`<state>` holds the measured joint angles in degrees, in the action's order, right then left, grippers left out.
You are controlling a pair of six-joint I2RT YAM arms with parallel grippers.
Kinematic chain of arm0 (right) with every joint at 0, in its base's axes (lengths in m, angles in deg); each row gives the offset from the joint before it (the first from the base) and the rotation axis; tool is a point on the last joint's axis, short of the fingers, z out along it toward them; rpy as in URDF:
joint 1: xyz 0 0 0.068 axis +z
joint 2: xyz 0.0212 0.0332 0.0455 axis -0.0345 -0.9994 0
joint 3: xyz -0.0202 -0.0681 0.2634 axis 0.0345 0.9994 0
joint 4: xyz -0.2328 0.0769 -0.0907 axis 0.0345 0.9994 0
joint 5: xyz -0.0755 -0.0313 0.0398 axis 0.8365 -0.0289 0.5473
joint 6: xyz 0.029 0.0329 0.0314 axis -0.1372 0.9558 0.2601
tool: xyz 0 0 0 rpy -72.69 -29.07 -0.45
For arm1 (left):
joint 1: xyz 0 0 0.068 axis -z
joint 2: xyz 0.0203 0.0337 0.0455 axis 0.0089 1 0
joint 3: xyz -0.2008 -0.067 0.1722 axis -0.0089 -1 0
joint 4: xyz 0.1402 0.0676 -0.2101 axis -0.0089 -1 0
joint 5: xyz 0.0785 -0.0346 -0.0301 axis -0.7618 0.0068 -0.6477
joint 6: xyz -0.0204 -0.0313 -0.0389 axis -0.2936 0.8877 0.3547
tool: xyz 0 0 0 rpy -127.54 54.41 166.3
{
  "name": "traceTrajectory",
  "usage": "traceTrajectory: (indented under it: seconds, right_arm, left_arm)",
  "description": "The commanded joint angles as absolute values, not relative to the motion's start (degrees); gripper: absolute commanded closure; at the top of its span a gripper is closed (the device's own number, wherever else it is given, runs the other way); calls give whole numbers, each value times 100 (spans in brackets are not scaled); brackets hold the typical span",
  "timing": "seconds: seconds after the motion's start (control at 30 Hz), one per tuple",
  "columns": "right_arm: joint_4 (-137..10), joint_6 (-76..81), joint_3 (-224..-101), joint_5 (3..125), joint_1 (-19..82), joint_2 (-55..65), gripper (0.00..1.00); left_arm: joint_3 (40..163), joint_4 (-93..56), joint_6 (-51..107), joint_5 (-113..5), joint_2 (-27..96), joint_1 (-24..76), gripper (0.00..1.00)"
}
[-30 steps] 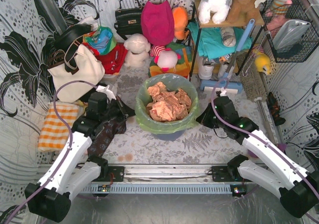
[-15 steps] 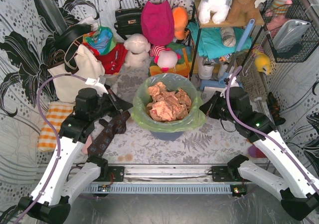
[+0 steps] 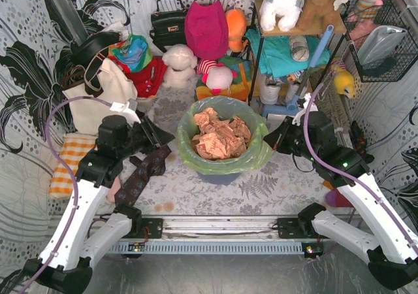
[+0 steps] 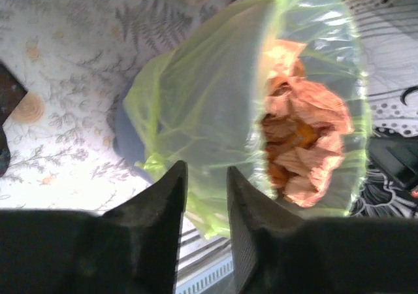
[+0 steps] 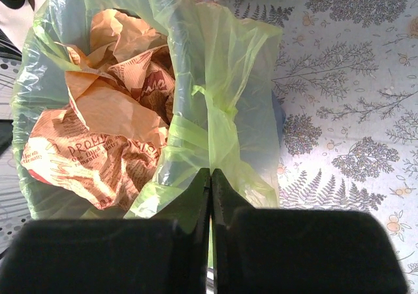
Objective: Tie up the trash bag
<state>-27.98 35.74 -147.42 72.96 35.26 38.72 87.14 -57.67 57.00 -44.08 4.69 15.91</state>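
Observation:
The lime-green trash bag [image 3: 219, 160] lines a blue-grey bin [image 3: 220, 176] in the middle of the table, open at the top, with crumpled orange-brown paper [image 3: 217, 137] inside. My right gripper [image 3: 268, 139] is at the bag's right rim. In the right wrist view its jaws [image 5: 210, 172] are shut on a fold of the green plastic [image 5: 222, 104]. My left gripper [image 3: 164, 138] is just left of the bag. In the left wrist view it [image 4: 206, 168] is open and empty, with the bag's side [image 4: 209, 91] right in front of it.
A dark patterned cloth [image 3: 140, 176] and an orange checked cloth [image 3: 72, 163] lie left of the bin. A cream tote bag [image 3: 98, 98] stands at the back left. Soft toys [image 3: 179, 65] and a shelf rack [image 3: 294, 46] fill the back.
Both arms have risen and swung outward. The right gripper now holds the bag's right rim and has drawn it out to the right. The left gripper has backed slightly left of the bag.

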Motion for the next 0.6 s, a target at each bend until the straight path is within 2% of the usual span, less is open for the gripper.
traceTrajectory:
  seconds: [0.0, 0.1, 0.17, 0.33, 0.57]
  right_arm:
    - [-2769, 3533, -14779, 7246, 3502, 3959, 100]
    - [-2812, 3575, -14730, 7213, 3502, 3965, 100]
    - [-2856, 3582, -14647, 7187, 3502, 3960, 100]
    - [-2984, 3665, -14331, 7072, 3502, 3919, 100]
    - [-3118, 3796, -14073, 6987, 3502, 3952, 100]
  left_arm:
    - [8022, -5570, 5835, -4483, 484, 1563, 48]
    - [7544, -5157, 6066, -4440, 447, 1564, 32]
    - [7263, -4827, 6196, -4294, 496, 1563, 28]
    - [6869, -4105, 6358, -3912, 665, 1563, 20]
    - [6679, -3867, 6289, -3787, 892, 1561, 19]
